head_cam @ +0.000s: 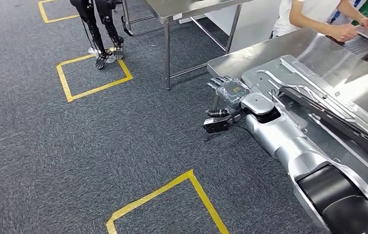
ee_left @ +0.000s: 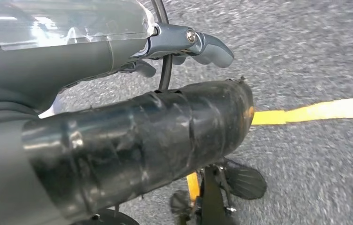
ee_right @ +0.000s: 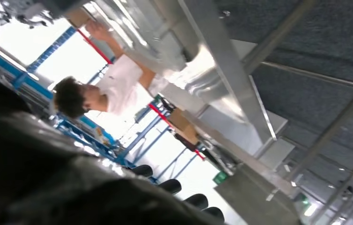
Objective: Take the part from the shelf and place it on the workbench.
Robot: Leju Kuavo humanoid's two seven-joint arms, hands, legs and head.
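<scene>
Left to right in the head view: grey carpet marked with yellow tape squares, then the workbench, with a person at its far side. The part, a large pressed metal panel, lies flat on the workbench top. The right hand hangs just off the bench edge, near the corner of the part; its fingers are open and do not touch the panel. The left hand hangs over the floor, fingers curled, holding nothing.

Judged step: moving away after placement. Confirm the panel is fully supported by the bench. Withdraw the open right hand away from the edge without dragging the part.
</scene>
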